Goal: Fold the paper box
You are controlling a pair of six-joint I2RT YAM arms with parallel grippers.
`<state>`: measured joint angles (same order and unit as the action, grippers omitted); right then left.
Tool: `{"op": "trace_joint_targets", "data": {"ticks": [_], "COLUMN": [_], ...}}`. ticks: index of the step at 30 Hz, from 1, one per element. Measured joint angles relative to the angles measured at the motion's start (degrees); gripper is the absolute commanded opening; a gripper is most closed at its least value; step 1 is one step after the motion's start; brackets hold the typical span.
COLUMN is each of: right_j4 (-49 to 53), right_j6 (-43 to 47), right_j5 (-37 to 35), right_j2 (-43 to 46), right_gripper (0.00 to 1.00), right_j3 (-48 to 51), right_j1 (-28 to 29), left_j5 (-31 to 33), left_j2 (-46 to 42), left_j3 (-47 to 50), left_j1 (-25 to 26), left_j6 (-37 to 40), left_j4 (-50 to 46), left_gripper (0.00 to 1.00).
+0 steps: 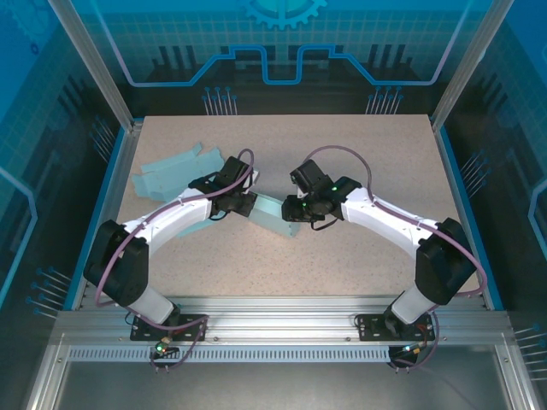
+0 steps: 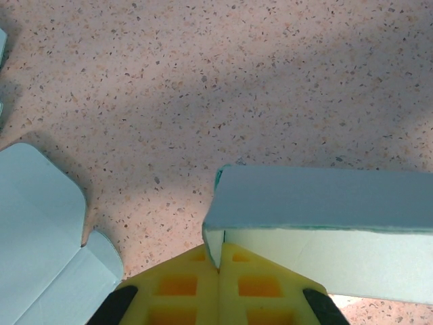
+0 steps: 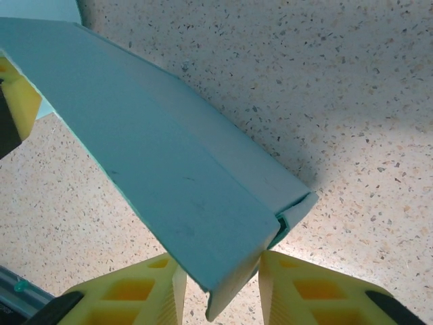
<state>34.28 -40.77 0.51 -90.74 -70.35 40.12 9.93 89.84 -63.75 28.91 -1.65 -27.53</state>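
Two pincers, both mine, meet near the middle of the table (image 1: pixel 367 154), and the paper box (image 1: pixel 272 214) spans the gap between them. My left pincer (image 1: pixel 245 203) reaches it from the left and my right pincer (image 1: pixel 296 208) from the right, so the pale teal box runs as a short bridge from one to the other.

From my left wrist, the yellow pads (image 2: pixel 179 284) sit pressed almost flat together, with only a thin cardboard edge at the box's end caught in the seam between them. That pincer is clamped on the box. The long body of the box runs off to the right over the speckled tabletop.

From my right wrist, the pads (image 3: pixel 162 288) stand a narrow way apart, one on each side of the box's lower edge near its other end, and are not closed on the cardboard. That pincer does not grip the box. The end flap beside them is tucked in but gapes a little. I cannot tell whether the box rests on the table or hangs just above it.

Beyond my left arm lies an unfolded blank (image 1: pixel 175 169) of the same teal card, flat on the table and well apart from the box.
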Motion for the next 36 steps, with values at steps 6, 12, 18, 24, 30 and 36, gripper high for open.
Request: {"op": "trace_joint_targets", "data": {"ticks": [6,12,18,24,30,36], "right_j4": [0.55,2.14,2.67,2.73,2.60,2.14], "right_j6": [0.28,-0.59,-0.39,-0.37,-0.37,-0.20], "right_j5": [-0.76,-3.10,-3.37,-3.48,-3.63,-4.74], "right_j2": [0.02,0.00,0.00,0.00,0.00,0.07], "right_gripper": [0.10,0.18,0.23,0.23,0.22,0.23], "right_j3": [0.11,0.83,1.16,1.16,1.62,2.23], "right_j1": [-0.02,-0.17,-1.97,-3.76,-3.80,-3.78], "left_j5": [0.90,1.40,2.80,4.74,5.73,6.67], "left_j2": [0.26,0.33,-0.11,-0.44,-0.31,-0.15], "left_j3": [-0.33,-0.50,0.68,1.40,1.40,1.40], "left_j1": [0.39,1.79,4.92,7.30,7.72,8.02], "left_j6": [-0.02,-0.79,-3.58,-5.97,-5.99,-5.97], "left_j4": [-0.22,-0.20,1.60,2.56,2.56,2.58], "left_gripper": [0.01,0.01,0.01,0.01,0.01,0.02]}}
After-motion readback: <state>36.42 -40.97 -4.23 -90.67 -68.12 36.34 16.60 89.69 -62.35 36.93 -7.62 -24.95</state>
